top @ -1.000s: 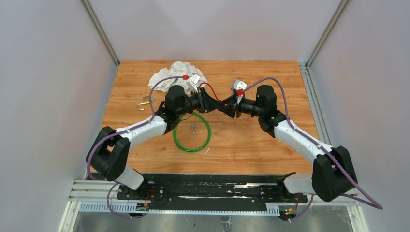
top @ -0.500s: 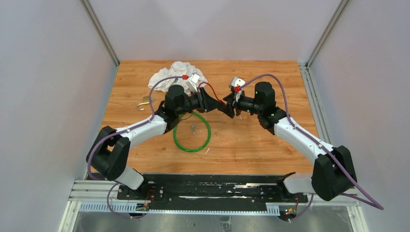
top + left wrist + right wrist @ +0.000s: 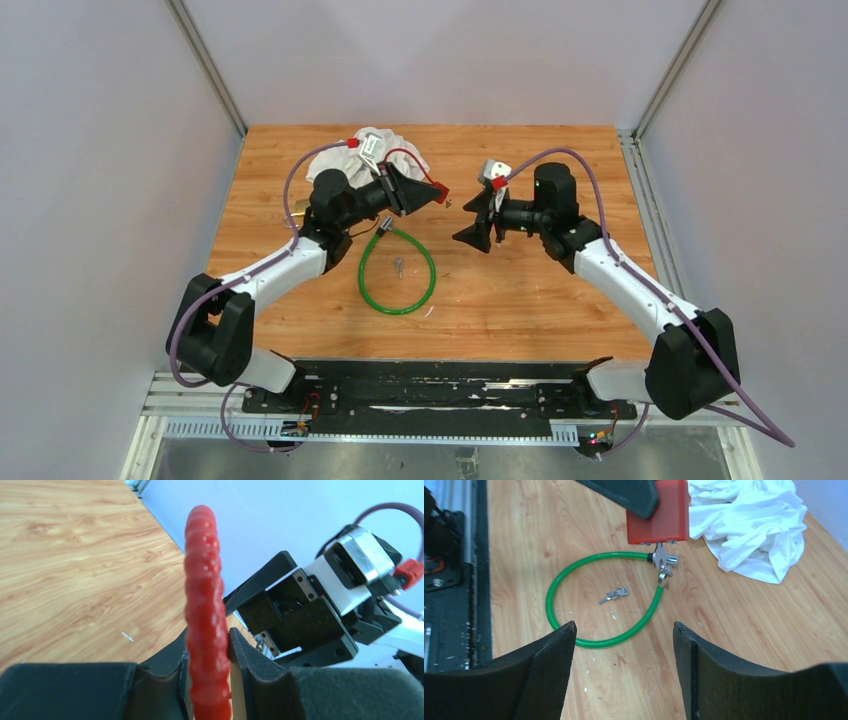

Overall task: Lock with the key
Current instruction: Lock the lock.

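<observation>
My left gripper (image 3: 430, 193) is shut on a red lock (image 3: 439, 193) and holds it above the table. In the left wrist view the lock (image 3: 205, 605) stands edge-on between my fingers (image 3: 250, 655). The right wrist view shows its red body (image 3: 658, 512) from the front. My right gripper (image 3: 468, 218) is open and empty, a short way right of the lock, facing it. A small bunch of keys (image 3: 398, 265) lies on the table inside a green cable loop (image 3: 425, 285). The keys also show in the right wrist view (image 3: 614, 595).
The green cable (image 3: 574, 572) has a silver head (image 3: 663, 560) below the red lock. A crumpled white cloth (image 3: 345, 160) lies at the back left. A brass padlock (image 3: 297, 212) lies left of the left arm. Grey walls stand on both sides of the wooden table (image 3: 540, 290).
The two grippers were together at the red lock. Now my left gripper has pulled back to the left with the lock, and my right gripper stands open and apart from it.
</observation>
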Controlling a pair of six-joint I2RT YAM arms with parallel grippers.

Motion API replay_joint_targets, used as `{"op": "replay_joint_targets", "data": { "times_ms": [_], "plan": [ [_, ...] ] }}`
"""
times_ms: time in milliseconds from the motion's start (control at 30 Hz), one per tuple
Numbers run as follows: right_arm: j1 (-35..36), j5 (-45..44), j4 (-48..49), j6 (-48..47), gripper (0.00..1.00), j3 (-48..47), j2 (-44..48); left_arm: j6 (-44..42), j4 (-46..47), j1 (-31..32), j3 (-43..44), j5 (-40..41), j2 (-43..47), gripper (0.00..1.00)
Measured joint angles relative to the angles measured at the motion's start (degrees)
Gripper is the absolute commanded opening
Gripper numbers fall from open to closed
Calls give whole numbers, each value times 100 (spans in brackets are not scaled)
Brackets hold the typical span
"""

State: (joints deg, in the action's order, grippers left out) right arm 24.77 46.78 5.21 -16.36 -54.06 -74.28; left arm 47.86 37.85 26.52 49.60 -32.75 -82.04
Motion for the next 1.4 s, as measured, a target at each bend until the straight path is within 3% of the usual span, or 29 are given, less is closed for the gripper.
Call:
{"op": "replay_joint_targets", "data": {
  "times_ms": [500, 700, 900, 1400],
  "plan": [
    [-151, 1694, 492, 1681, 61, -286, 0, 164, 1985, -15, -647, -1624, 205, 1],
    [-164, 2144, 970, 2323, 51, -269, -114, 208, 2594, -15, -656, -1923, 249, 0],
    [-164, 2433, 1204, 2682, 49, -260, -214, 369, 3220, -15, -713, -2083, 227, 0],
    [-151, 2826, 1416, 3211, 43, -262, -214, 184, 3405, 2, -807, -2175, 225, 0]
  ]
}}
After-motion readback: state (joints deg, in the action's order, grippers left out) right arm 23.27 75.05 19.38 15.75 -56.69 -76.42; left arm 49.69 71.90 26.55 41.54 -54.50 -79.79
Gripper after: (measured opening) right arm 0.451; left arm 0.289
